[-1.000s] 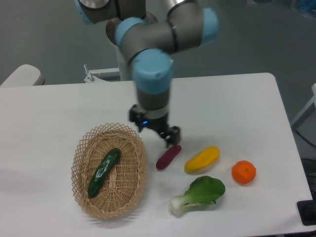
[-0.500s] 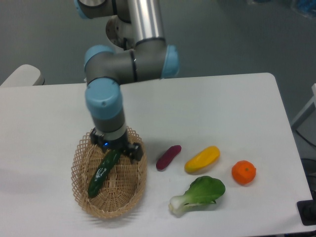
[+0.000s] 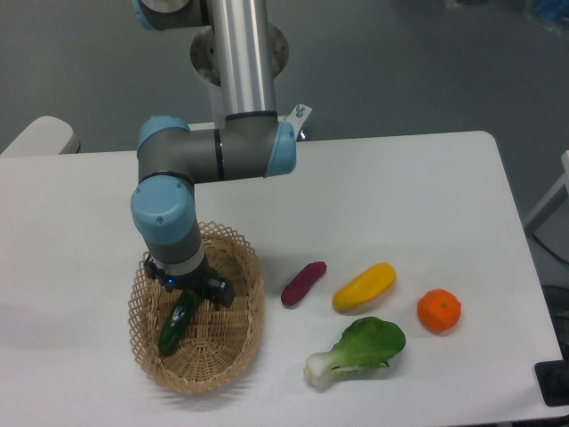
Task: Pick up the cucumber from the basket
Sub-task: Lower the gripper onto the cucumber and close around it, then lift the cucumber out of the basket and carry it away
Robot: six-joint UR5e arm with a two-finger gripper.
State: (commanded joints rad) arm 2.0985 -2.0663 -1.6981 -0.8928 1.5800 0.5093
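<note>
The cucumber (image 3: pixel 172 329), glossy dark green, lies lengthwise in the left half of the tan wicker basket (image 3: pixel 201 381) at the table's front left. Only its lower part shows; its upper end is hidden under my gripper (image 3: pixel 188 295). The gripper hangs low inside the basket, right over that upper end. It looks open, with one dark finger (image 3: pixel 220 292) to the right of the cucumber and the other on its left. The cucumber still rests on the basket floor.
To the right of the basket lie a purple sweet potato (image 3: pixel 303 283), a yellow vegetable (image 3: pixel 364 286), an orange (image 3: pixel 439 310) and a bok choy (image 3: pixel 360 350). The arm's elbow stands above the basket's back rim.
My gripper swung left from above the sweet potato to over the basket, then dropped lower onto the cucumber's upper end. The cucumber and the other items have not moved.
</note>
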